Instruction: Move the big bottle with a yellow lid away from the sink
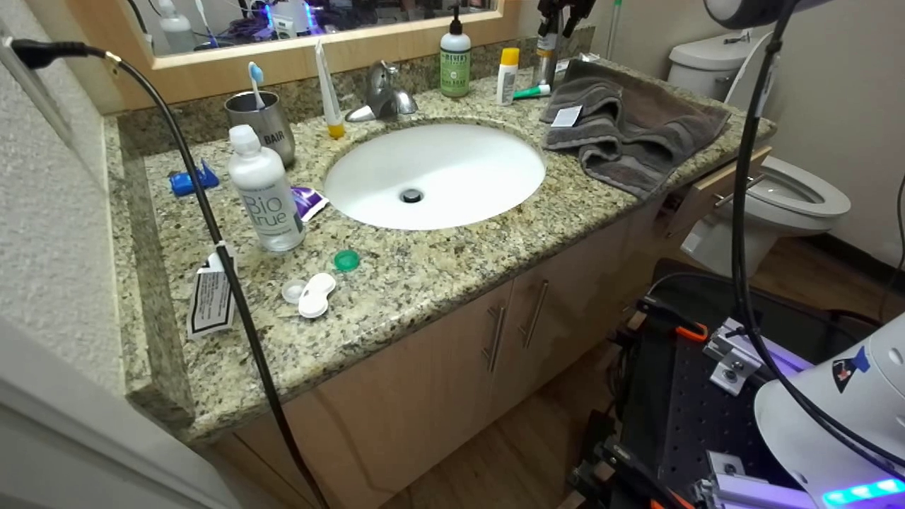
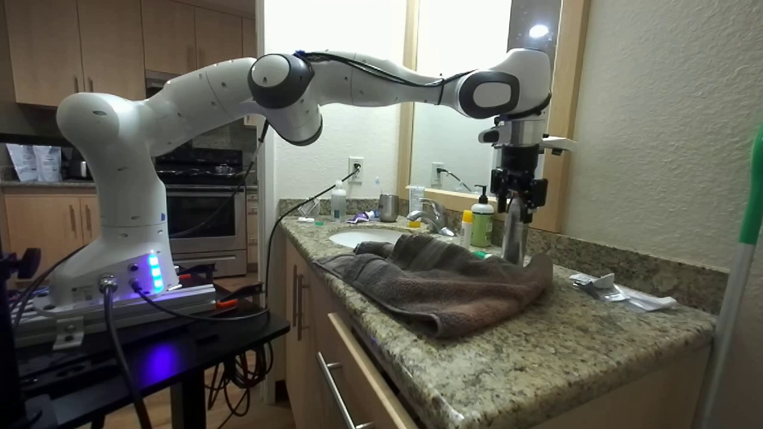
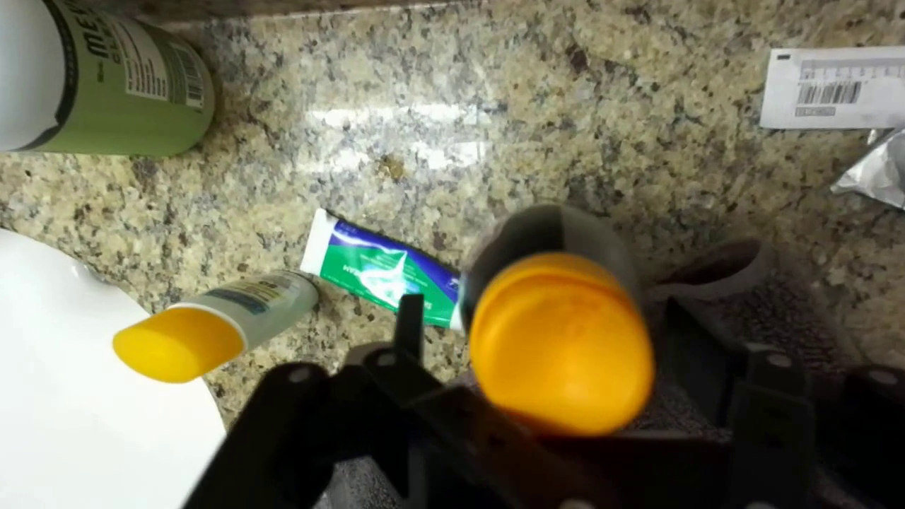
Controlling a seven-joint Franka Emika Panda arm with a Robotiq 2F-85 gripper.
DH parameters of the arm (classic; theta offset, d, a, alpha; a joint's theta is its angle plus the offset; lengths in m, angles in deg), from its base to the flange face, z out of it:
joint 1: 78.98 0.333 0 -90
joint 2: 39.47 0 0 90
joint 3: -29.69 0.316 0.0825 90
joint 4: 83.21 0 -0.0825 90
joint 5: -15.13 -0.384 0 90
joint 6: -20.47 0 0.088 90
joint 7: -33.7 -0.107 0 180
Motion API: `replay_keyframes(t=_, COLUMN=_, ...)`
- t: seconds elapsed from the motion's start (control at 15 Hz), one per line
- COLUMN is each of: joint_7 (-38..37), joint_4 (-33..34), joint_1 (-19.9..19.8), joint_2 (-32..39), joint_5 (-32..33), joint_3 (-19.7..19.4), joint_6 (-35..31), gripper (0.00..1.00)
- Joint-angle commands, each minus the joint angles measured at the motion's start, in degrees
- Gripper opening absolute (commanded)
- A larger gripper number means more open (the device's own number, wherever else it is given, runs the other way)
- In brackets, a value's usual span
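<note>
In the wrist view my pincer point(image 3: 543, 322) hangs spread over the tabletop point(image 3: 650, 106), a jaw on each side of the big bottle with the yellow lid point(image 3: 562, 346), a gap showing at its left. Left of it lies a green tube point(image 3: 385, 268), then stands the shorter yellow-capped bottle point(image 3: 220, 324); the soap bottle point(image 3: 127, 85) is far and to the left. In an exterior view the big bottle stands upright, right of the sink point(image 1: 452, 180), just beside the grey towel point(image 1: 633, 131).

The white-capped bottle point(image 1: 265, 194) reads "Bio true", the cup point(image 1: 274, 126) "BAIR", the green bottle point(image 1: 454, 71) "MEYER'S".
</note>
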Motion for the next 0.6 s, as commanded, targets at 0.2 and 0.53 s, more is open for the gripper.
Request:
replay_keyframes(t=0.2, joint_7=0.3, joint_4=0.1, joint_1=-0.4, joint_2=-0.6, joint_5=-0.2, joint_3=0.0, joint_6=-0.1, gripper=1.0)
replay_keyframes(t=0.53, joint_7=0.3, joint_4=7.4, joint_1=-6.9, joint_2=-3.7, joint_5=10.8, joint_3=9.7, joint_6=0.7, gripper=1.0)
